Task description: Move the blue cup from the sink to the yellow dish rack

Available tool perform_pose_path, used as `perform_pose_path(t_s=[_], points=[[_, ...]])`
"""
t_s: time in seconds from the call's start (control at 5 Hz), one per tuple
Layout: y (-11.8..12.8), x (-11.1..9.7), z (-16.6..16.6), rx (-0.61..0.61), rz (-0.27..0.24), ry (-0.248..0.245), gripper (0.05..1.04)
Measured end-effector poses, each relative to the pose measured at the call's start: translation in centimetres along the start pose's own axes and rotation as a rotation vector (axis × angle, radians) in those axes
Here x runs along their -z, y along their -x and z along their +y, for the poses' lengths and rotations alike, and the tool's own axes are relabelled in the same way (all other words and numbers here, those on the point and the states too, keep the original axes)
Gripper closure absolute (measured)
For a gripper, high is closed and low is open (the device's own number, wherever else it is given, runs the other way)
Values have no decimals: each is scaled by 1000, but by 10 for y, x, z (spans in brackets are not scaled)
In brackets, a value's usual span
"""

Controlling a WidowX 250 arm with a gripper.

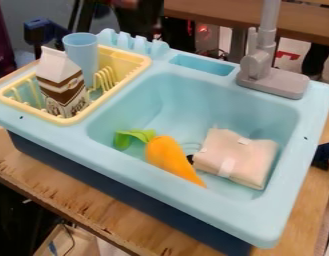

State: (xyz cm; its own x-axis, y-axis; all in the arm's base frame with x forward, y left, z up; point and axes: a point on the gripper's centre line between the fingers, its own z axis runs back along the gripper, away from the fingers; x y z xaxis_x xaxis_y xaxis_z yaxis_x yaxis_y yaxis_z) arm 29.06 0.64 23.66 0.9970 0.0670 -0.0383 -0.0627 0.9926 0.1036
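Note:
An orange toy carrot (171, 159) with a green leafy top (133, 137) lies slanting across the left part of the light blue sink basin (213, 102). To its right, a folded pale beige cloth (237, 157) with small white tabs rests on the basin floor. A small black item (190, 159) is partly hidden between the carrot and the cloth. In the yellow dish rack (74, 119), on the sink's left side, a brown and white carton (62, 84) stands slightly tilted. Behind it is a light blue cup (82, 52).
A grey faucet (263, 70) rises at the basin's back right corner. Between rack and faucet is a shallow recess (203, 65) in the rim. The sink unit sits on a wooden table (73, 187). Dark blue objects show at the upper left (43, 29) and right edge.

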Motion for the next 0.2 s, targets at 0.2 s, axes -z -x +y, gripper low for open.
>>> perform_pose_path(t_s=[0.2], points=[[24, 0, -33, 122, -11, -23, 79]])
